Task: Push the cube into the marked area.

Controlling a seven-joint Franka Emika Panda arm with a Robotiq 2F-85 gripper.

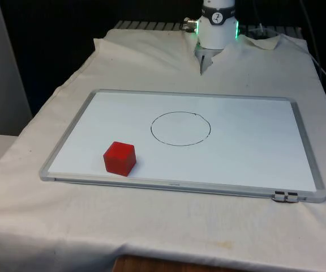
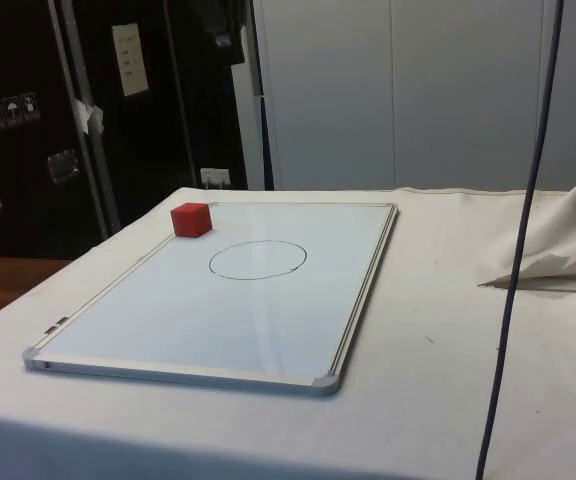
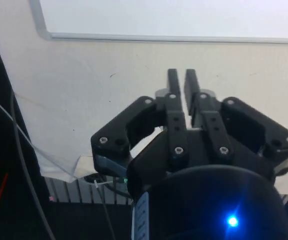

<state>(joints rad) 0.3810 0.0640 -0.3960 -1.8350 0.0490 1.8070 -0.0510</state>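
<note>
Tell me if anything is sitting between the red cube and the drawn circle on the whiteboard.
Nothing visible does. The red cube sits near the whiteboard's corner, and only bare board surface lies between it and the circle.

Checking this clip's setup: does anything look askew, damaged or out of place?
Nothing stands out. The red cube sits flat on the whiteboard, outside the drawn circle. The gripper hangs over the cloth beyond the board, holding nothing.
</note>
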